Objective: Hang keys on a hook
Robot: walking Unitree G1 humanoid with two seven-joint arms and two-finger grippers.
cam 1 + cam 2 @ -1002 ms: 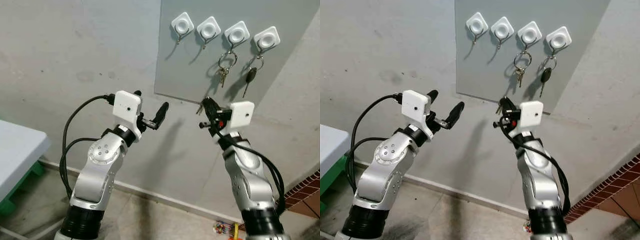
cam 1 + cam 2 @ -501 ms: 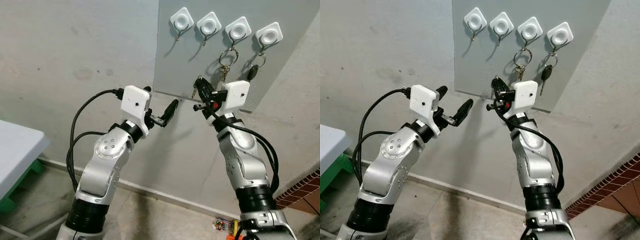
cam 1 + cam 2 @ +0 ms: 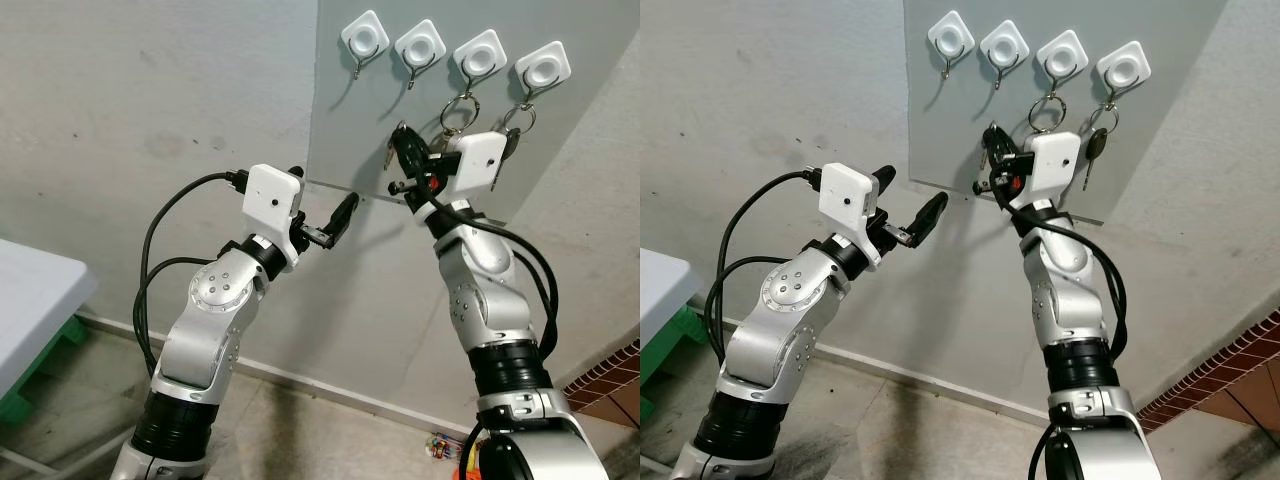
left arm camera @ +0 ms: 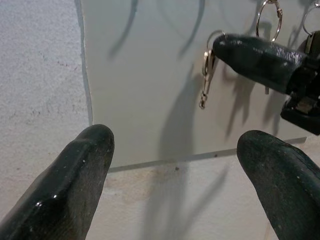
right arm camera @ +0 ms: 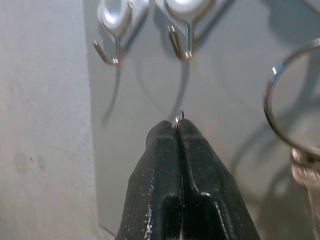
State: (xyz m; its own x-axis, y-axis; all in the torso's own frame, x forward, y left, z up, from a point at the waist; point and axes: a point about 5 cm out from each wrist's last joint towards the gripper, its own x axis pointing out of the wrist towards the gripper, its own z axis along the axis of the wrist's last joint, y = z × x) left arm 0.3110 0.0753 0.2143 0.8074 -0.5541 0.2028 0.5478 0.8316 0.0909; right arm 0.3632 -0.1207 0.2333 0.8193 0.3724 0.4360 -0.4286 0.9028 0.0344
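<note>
Head views: right gripper (image 3: 400, 140) was raised against grey panel (image 3: 340, 120), fingers pinched together on key ring (image 3: 392, 157), key dangling below, under second of four white hooks (image 3: 418, 47). Two right-hand hooks already carried key sets (image 3: 455, 115). Left gripper (image 3: 322, 215) hovered lower, fingers spread, empty.

Left wrist view: fingers (image 4: 70, 185) wide apart; key (image 4: 206, 75) hung from opposite gripper's tip.

Right wrist view: fingertips (image 5: 175, 137) pressed closed on ring (image 5: 179, 118), just below bare hooks (image 5: 179, 45).

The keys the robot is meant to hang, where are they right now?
Pinched in the right gripper, the keys hang before the grey board, below the two empty hooks.
</note>
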